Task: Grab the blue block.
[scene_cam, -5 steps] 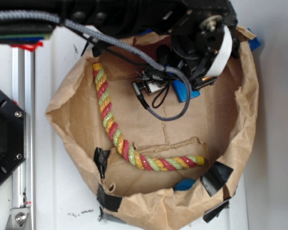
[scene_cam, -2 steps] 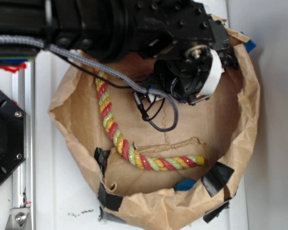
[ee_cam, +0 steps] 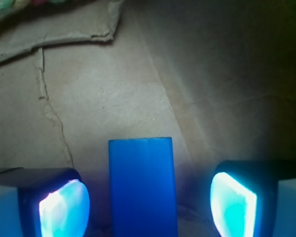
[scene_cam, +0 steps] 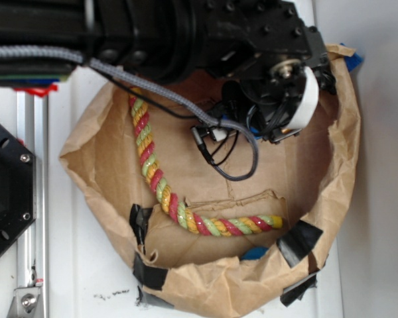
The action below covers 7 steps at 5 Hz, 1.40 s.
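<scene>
The blue block [ee_cam: 141,185] is a smooth mid-blue slab lying flat on the brown paper, its long side running away from the camera in the wrist view. My gripper [ee_cam: 148,207] is open and straddles it, with one glowing pad [ee_cam: 64,207] on its left and the other pad [ee_cam: 234,205] on its right. A gap shows on each side, wider on the right. In the exterior view the gripper [scene_cam: 278,106] and arm cover the block, so it is hidden there.
A crumpled brown paper bag [scene_cam: 106,172] forms a walled nest around everything. A red, yellow and green rope [scene_cam: 152,165] curves along its left and bottom. A small blue lump [scene_cam: 255,253] and black tape [scene_cam: 298,242] sit at the near wall. A metal rail [scene_cam: 30,165] runs on the left.
The arm has come down over the blue block, which showed beside the gripper a second ago and is now covered. Since 0.4 s ago the wrist has shifted slightly right.
</scene>
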Each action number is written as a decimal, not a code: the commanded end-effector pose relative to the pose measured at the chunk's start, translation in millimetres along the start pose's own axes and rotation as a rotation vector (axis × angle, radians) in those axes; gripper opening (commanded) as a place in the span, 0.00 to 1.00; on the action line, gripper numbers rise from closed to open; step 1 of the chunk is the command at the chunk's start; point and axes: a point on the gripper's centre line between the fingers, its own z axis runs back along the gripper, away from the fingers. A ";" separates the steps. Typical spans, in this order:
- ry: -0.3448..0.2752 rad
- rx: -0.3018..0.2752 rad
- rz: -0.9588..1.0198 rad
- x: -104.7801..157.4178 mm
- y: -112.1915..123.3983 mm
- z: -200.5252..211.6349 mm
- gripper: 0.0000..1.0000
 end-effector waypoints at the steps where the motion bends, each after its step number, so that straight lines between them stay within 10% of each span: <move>1: 0.015 -0.016 -0.052 1.6 2.3 -4.4 1.00; 3: 0.065 -0.151 -0.105 2.8 -4.5 -34.8 1.00; 4: 0.071 -0.125 -0.128 2.3 -6.2 -33.1 0.69; 5: 0.064 -0.119 -0.125 2.4 -7.2 -30.6 0.00; 7: 0.031 -0.101 -0.120 1.0 -9.6 -16.1 0.00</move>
